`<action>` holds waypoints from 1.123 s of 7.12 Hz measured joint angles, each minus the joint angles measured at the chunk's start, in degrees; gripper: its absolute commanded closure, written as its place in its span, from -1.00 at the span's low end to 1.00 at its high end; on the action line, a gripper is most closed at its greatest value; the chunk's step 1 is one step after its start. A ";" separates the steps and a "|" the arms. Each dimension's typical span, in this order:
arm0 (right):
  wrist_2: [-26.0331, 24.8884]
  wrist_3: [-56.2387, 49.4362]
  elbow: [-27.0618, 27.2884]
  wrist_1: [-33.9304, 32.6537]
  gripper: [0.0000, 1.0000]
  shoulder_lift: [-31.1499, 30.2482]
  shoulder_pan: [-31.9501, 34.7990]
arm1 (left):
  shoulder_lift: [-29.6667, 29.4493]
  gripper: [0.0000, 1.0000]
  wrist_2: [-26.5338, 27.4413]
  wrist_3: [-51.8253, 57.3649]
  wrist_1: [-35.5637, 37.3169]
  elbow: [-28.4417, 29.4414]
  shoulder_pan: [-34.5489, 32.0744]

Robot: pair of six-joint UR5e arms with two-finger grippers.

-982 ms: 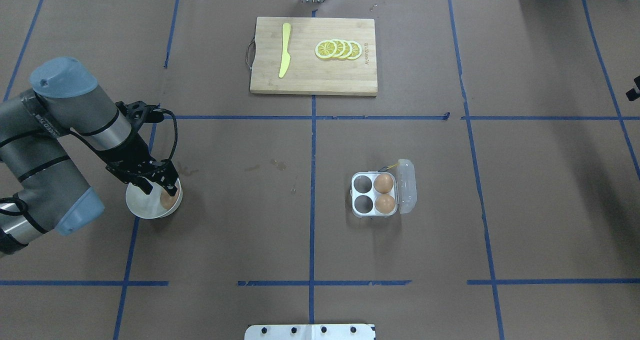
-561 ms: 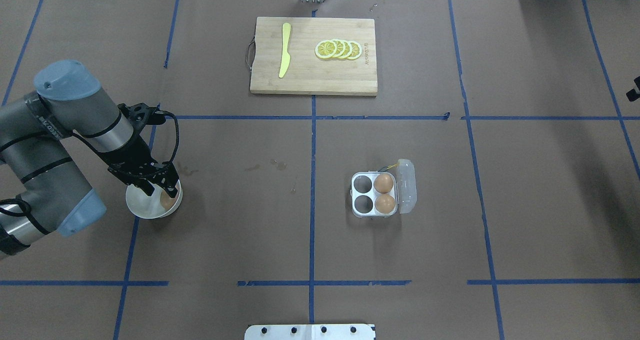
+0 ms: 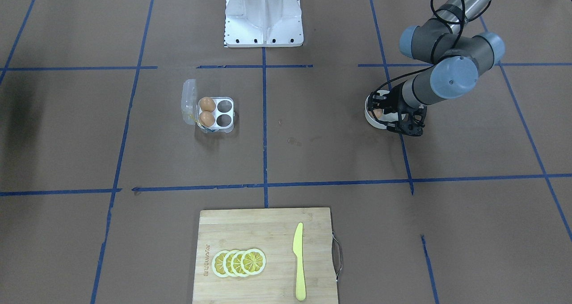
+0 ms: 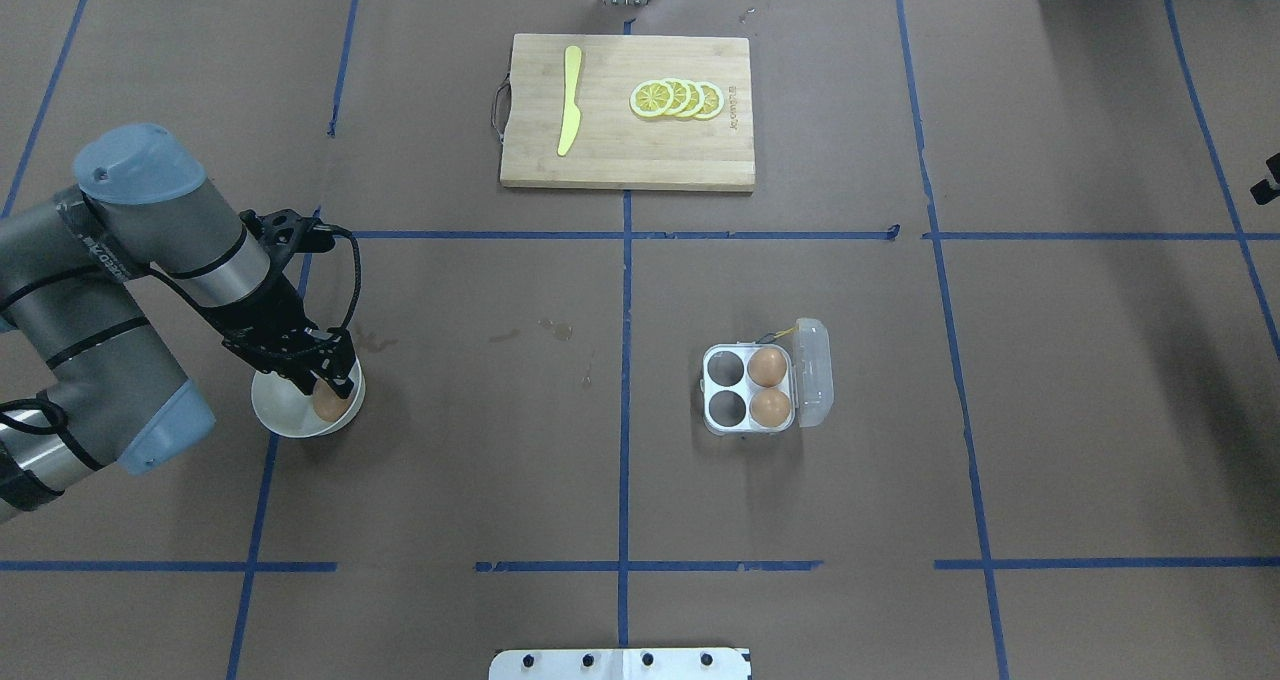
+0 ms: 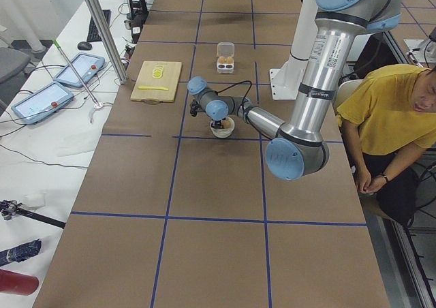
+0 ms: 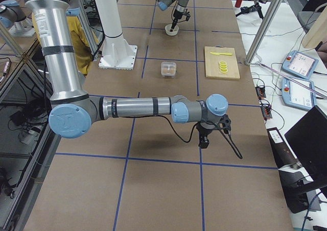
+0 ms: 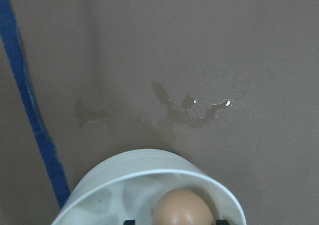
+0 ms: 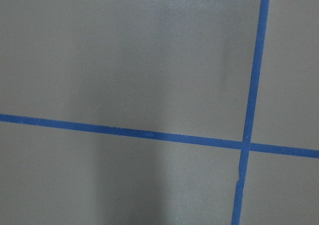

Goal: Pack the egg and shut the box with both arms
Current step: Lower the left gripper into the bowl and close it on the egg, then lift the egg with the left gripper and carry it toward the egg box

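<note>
In the bowl [image 4: 272, 415], on the left of the tabletop [image 4: 480, 480]: egg [image 4: 330, 406], off-centre toward the box [image 4: 748, 391], straddled by the left tool [image 4: 326, 388], spread to either side with no clear touch. Cannot make out its long axis, half covered by the tool from above and cut off at the wrist view's lower edge, only a rounded end showing. The right tool [image 6: 203, 140] is spread wide; box open, lid [image 4: 813, 372] tipped back, two cells beside it filled.
</note>
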 measured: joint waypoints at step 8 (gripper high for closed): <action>0.11 0.11 0.85 0.04 -1.00 0.49 -1.52 | -5.28 1.00 1.10 -7.41 2.32 -4.68 -6.85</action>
